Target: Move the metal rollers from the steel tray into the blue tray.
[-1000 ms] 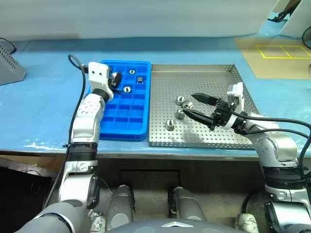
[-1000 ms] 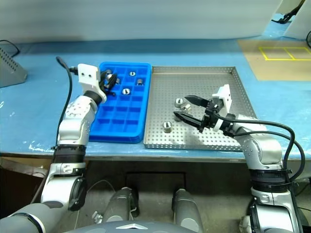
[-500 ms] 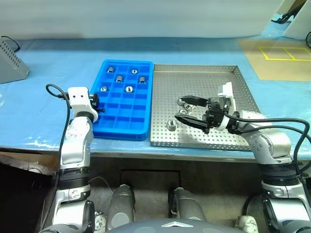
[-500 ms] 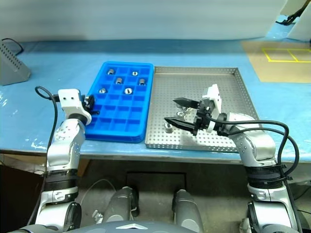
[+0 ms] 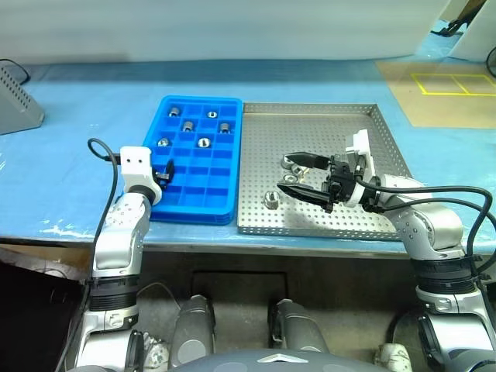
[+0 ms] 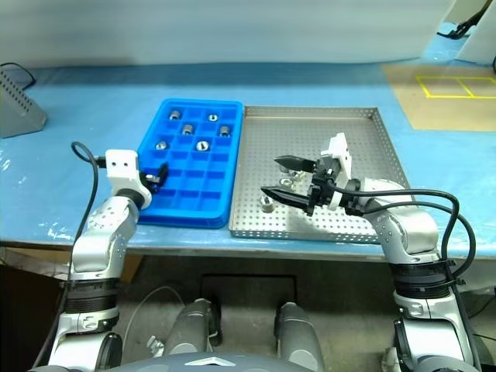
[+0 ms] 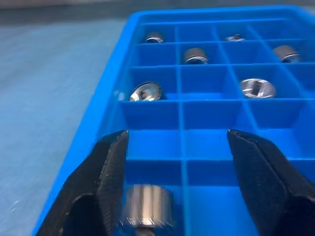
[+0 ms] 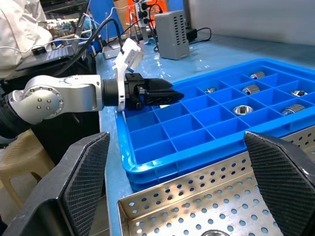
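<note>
My left pincer (image 7: 177,187) is spread over the near left edge of the blue tray (image 5: 229,203), gripping nothing; a roller (image 7: 146,206) lies in the cell just below it. My right pincer (image 5: 298,174) gapes wide and empty above the steel tray (image 5: 310,124), over three rollers (image 5: 272,199). Farther back, six rollers (image 5: 203,142) sit in the blue cells.

A blue-covered worktop (image 5: 70,178) runs the full width before a pale, plain wall (image 5: 232,31). At its far left edge stands a grey slotted box (image 5: 15,101). At the far right corner lies a tan board (image 5: 442,93) marked with yellow lines. Even light falls from above. Below the near edge it is dark.
</note>
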Action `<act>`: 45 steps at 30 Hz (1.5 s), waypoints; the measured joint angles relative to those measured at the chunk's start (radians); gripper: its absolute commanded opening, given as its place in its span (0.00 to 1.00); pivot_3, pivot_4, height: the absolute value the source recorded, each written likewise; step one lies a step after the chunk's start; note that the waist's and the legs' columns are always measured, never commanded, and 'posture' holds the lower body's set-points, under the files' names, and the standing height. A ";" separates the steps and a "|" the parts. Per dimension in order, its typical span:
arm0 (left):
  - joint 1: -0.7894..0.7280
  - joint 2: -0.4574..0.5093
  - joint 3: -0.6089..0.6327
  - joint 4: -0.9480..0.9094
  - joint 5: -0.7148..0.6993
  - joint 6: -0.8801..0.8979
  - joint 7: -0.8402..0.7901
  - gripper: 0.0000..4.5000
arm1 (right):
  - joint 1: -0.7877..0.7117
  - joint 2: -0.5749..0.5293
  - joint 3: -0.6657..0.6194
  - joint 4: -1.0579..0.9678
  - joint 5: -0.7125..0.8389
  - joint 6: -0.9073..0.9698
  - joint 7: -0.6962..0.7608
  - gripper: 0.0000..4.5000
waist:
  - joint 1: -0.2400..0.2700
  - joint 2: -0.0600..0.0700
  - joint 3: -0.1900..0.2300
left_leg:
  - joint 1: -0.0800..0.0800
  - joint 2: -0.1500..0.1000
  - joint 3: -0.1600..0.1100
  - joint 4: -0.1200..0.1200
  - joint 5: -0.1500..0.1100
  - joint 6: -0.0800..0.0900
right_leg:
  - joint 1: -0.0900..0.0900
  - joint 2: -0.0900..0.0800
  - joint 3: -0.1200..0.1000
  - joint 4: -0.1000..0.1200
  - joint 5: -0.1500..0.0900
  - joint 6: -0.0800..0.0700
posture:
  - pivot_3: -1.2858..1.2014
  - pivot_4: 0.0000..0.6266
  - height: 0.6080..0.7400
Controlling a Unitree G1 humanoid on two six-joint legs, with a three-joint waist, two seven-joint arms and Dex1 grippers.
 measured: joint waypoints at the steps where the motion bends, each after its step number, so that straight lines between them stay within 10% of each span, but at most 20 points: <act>1: -0.020 0.002 -0.011 -0.005 -0.011 0.000 -0.020 0.76 | 0.000 0.002 0.000 0.001 -0.003 0.000 -0.003 1.00 | 0.004 0.000 0.000 | 0.000 0.000 0.000 0.000 0.000 0.000 | 0.000 0.000 0.000 0.000 0.000 0.000 | 0.48 0.24 1.00; 45: -0.511 0.095 -0.520 0.572 0.049 -0.222 -1.043 0.76 | 0.342 -0.065 -0.171 -0.168 -0.051 -0.041 -0.256 1.00 | -0.090 0.001 -0.001 | 0.001 -0.001 0.001 0.003 0.001 0.005 | 0.002 0.000 0.002 0.001 0.000 0.000 | 0.33 0.24 1.00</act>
